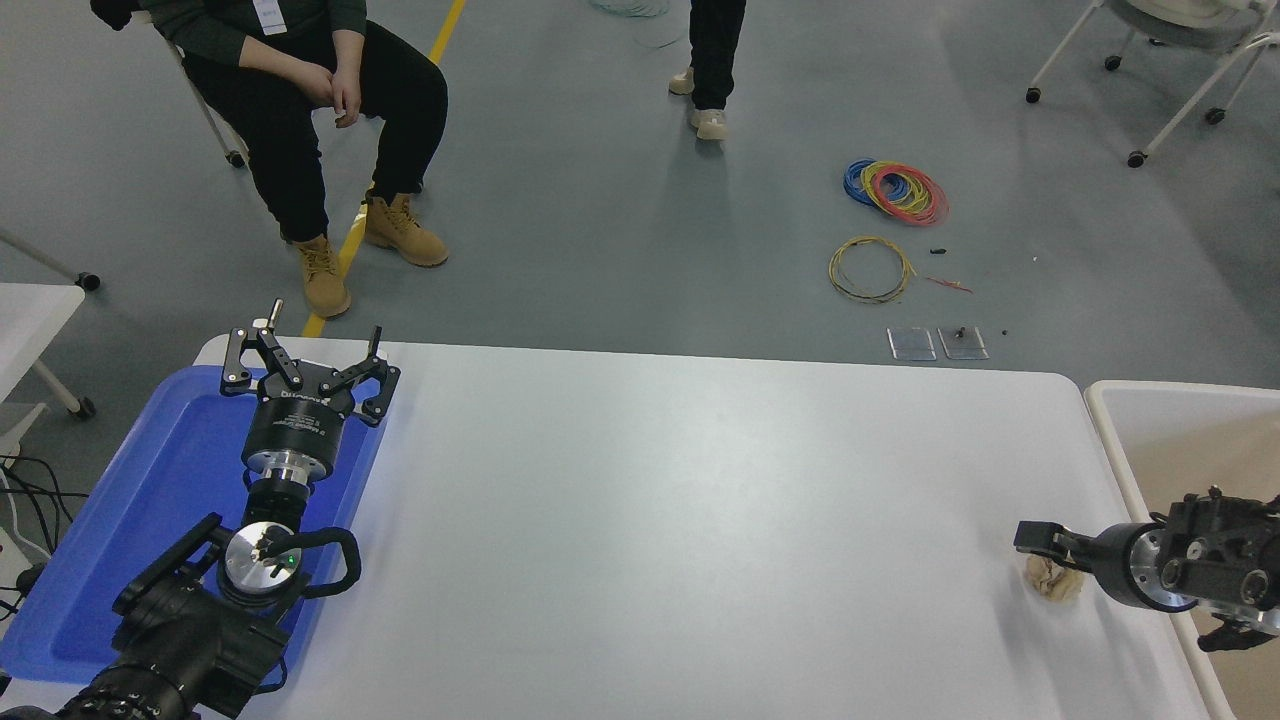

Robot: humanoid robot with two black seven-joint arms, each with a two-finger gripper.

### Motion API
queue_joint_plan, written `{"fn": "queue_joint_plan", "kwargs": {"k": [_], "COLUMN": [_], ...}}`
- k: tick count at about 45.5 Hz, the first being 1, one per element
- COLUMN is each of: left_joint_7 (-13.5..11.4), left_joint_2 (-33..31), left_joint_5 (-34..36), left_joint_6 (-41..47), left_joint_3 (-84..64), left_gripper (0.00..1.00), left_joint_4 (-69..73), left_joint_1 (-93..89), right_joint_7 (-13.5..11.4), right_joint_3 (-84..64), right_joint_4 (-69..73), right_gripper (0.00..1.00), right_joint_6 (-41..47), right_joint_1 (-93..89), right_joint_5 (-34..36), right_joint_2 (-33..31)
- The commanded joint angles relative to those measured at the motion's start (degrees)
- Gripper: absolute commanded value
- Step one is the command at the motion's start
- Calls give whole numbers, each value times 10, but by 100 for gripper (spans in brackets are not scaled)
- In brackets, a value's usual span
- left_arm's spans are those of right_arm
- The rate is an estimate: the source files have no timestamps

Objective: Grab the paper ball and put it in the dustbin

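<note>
The paper ball (1052, 584), a small tan crumpled wad, lies on the white table (680, 520) near its right edge. My right gripper (1040, 548) comes in from the right edge and sits low, right over the ball, covering its upper part; how it stands around the ball does not show. The dustbin (1102, 425), with an off-white rim and beige inside, stands just past the table's right edge, behind my right arm. My left gripper (306, 352) is parked open over the blue tray at the left.
A flat blue tray (150, 500) lies under the left arm at the table's left end. A person sits on a chair (300, 90) beyond the far left corner, and another stands farther back (712, 50). Coils of wire (895, 190) lie on the floor.
</note>
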Motion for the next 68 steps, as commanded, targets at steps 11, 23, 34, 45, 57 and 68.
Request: {"fn": "queue_joint_plan", "kwargs": {"k": [11, 23, 34, 45, 57, 68], "left_joint_7": [0, 0, 0, 0, 0, 0], "left_joint_2": [0, 0, 0, 0, 0, 0], "left_joint_5": [0, 0, 0, 0, 0, 0], "left_joint_6": [0, 0, 0, 0, -1, -1], "left_joint_3": [0, 0, 0, 0, 0, 0], "left_gripper": [100, 100, 100, 100, 100, 100], "left_joint_4": [0, 0, 0, 0, 0, 0], "left_joint_1": [0, 0, 0, 0, 0, 0], "right_joint_7": [5, 5, 12, 18, 27, 27], "right_joint_3": [1, -7, -10, -18, -72, -168], "right_joint_4": [-2, -2, -3, 5, 97, 257], "right_gripper": [86, 22, 0, 0, 0, 0], "right_joint_6": [-18, -28, -39, -40, -32, -14], "right_joint_1": [-21, -30, -29, -4, 77, 244], "right_joint_5": [1, -10, -14, -30, -46, -83], "right_joint_2": [10, 20, 19, -5, -70, -131]}}
